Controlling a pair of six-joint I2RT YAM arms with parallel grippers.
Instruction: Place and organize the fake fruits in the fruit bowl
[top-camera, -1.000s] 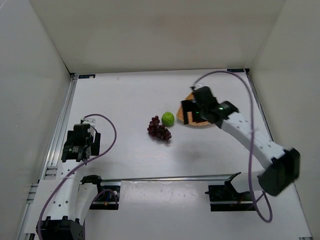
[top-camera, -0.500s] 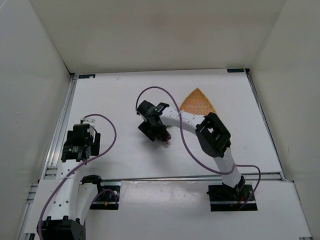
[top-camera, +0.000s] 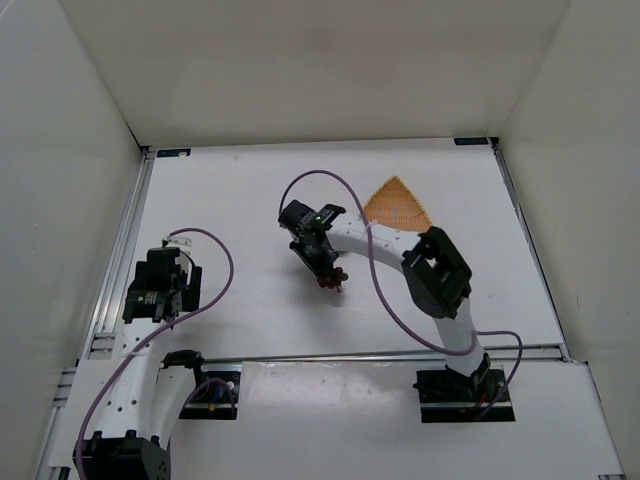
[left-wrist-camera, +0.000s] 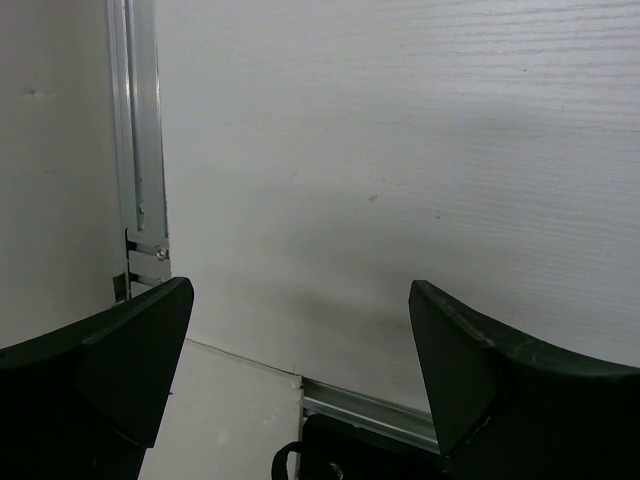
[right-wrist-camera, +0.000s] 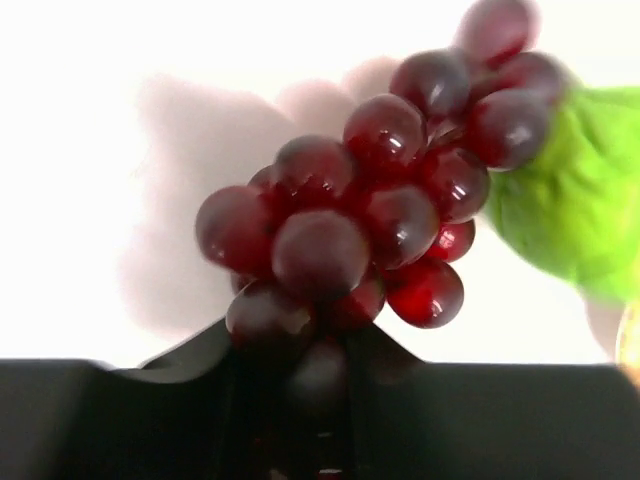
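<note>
right gripper (right-wrist-camera: 300, 385): jaws pressed together on the near end of the bunch of grapes (right-wrist-camera: 365, 215), pinching a berry or two at the bottom of the cluster rather than the whole bunch. location: about the middle of the table (top-camera: 230, 200), left of and nearer than the fruit bowl (top-camera: 397, 205), which sits toward the far right corner with nothing visible in it. whether the bunch rests on the surface or hangs just off it cannot be told. the green lime (right-wrist-camera: 565, 205) lies just beside the far end of the bunch, possibly touching; the overhead view hides it under the arm. handling judgement: glossy moulded berries, likely light and slippery, loosely jointed, so the cluster may droop and swing from an end grip; a hold across the thick middle or on the stem would be surer. the lime looks smooth, round and prone to roll; take it across its widest part. left gripper (left-wrist-camera: 300, 345): fingers spread, nothing between them, near the left edge.
</note>
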